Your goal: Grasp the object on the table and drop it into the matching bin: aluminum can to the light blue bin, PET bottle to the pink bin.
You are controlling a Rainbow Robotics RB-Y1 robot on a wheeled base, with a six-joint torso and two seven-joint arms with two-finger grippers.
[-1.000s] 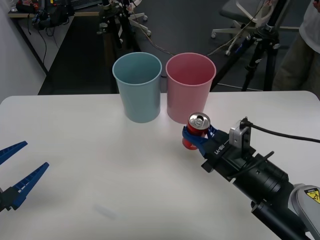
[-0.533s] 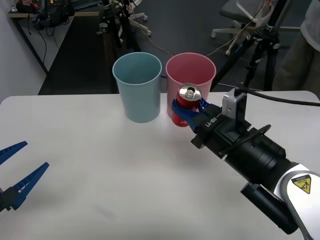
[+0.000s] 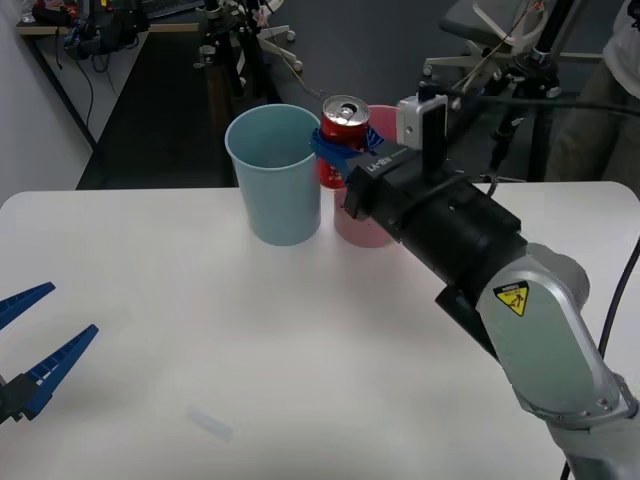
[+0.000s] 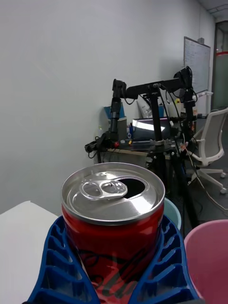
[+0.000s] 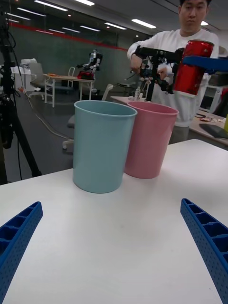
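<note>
My right gripper (image 3: pixel 335 140) is shut on the small red aluminum can (image 3: pixel 345 135), held upright in the air above rim height. In the front view the can sits over the place where the light blue bin (image 3: pixel 275 175) and the pink bin (image 3: pixel 362 228) meet. The arm hides much of the pink bin. In the right wrist view the blue fingers (image 4: pixel 54 259) clasp the can (image 4: pixel 114 213), with the light blue rim (image 4: pixel 173 211) and pink rim (image 4: pixel 209 251) just beyond. My left gripper (image 3: pixel 30 345) hangs open well above the white table, at its left edge.
Both bins stand side by side at the table's far edge, touching or nearly so. Beyond that edge are tripods (image 3: pixel 525 110), an office chair (image 3: pixel 480 30) and dark floor. A faint mark (image 3: pixel 210 425) lies on the tabletop near the front.
The right arm has lifted the can up off table height and carried it left and away, from in front of the pink bin to above the bins' rims. The left arm stayed still.
</note>
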